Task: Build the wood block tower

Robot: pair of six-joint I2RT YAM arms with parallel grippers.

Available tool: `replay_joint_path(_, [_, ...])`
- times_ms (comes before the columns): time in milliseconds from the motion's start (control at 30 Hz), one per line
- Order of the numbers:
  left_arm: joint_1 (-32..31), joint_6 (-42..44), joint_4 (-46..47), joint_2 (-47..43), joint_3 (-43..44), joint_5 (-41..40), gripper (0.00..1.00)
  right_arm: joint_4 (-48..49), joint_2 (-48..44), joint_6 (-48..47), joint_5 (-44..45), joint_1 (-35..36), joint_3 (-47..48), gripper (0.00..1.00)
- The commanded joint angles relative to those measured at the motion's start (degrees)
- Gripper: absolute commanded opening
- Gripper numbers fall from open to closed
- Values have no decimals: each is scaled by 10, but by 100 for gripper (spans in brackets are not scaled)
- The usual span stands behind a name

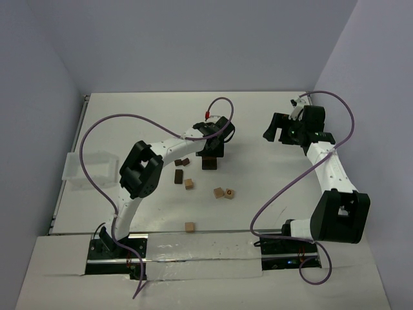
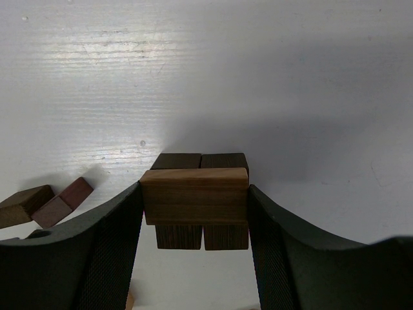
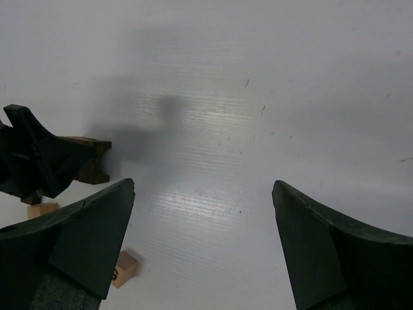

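Note:
The wood block tower point(image 1: 210, 161) stands mid-table. In the left wrist view it is two dark upright blocks point(image 2: 177, 236) side by side, with a lighter brown long block point(image 2: 193, 203) lying across their tops. My left gripper point(image 2: 195, 194) is shut on that long block, one finger pressed against each end. In the top view the left gripper point(image 1: 211, 150) hangs right over the stack. My right gripper point(image 1: 277, 129) is off to the right of the tower and raised. Its fingers are spread wide in the right wrist view point(image 3: 203, 187), with only bare table between them.
Loose blocks lie in front of the tower: dark ones point(image 1: 182, 162) point(image 1: 178, 175), tan ones point(image 1: 189, 183) point(image 1: 219, 192), one with a black mark point(image 1: 229, 193), and one near the front edge point(image 1: 190, 227). A white tray point(image 1: 90, 169) sits at the left edge.

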Motion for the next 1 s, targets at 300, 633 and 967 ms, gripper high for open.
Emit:
replay_joint_path(300, [2, 11, 0, 9, 22, 7, 52, 17, 2, 4, -3, 5, 26, 94])
replay_joint_path(633, [1, 31, -2, -3, 41, 17, 99, 17, 3, 6, -6, 5, 25, 94])
replay_joint_path(967, [39, 258, 99, -209, -88, 167, 97, 17, -3, 5, -12, 6, 23, 94])
